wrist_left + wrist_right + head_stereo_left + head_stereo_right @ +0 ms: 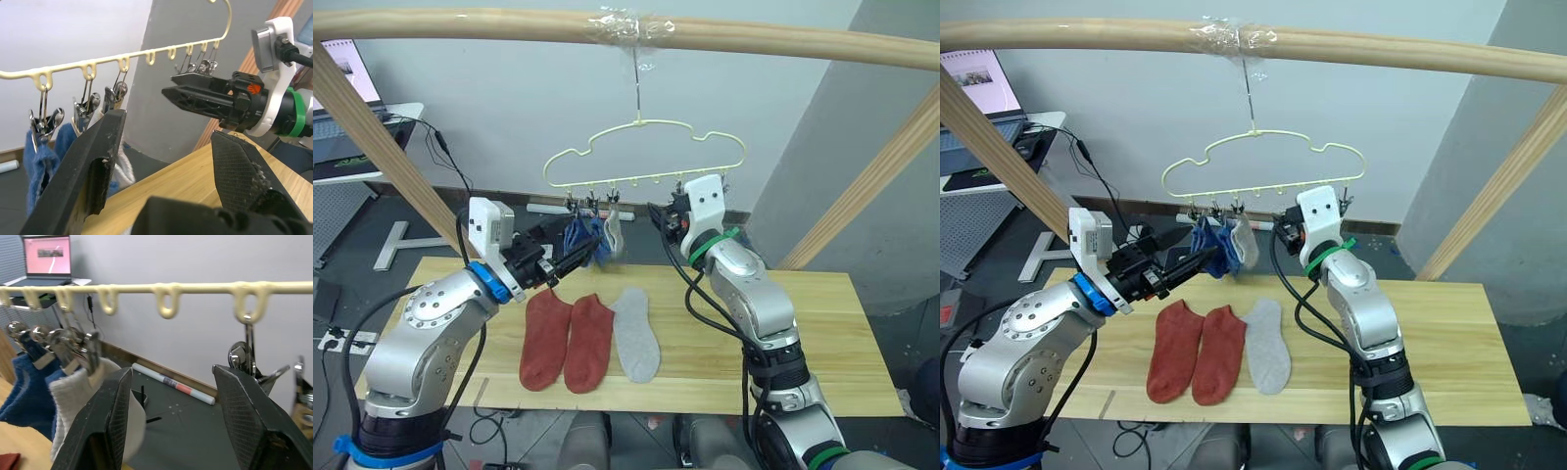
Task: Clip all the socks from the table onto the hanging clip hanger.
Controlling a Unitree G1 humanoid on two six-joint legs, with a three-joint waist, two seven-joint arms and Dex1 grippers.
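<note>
On my left, the left gripper (1197, 260) was raised above the table (822, 333) with its two black fingers spread apart and nothing between them, its tips just beside the two blue socks (585, 241) that hung from clips at the left end of the clip hanger (646, 157). A light grey sock (613, 233) hung from the next clip, right beside the blue pair. The hanger itself hung by its metal hook from a taped spot on the wooden pole (783, 39) overhead.

Below, on the table, I saw three socks lying flat in a row: two rust-red socks (568, 340) touching side by side, then a second light grey sock (636, 333) just to their right.

Further right, the right gripper (195, 95) was held up near the hanger's bar, pointing towards the hung socks. From its wrist camera I could see its fingers (110, 426) standing wide apart and empty, under the bar, with free metal clips (252, 364) dangling close to one finger. The right half of the table was bare wood.
</note>
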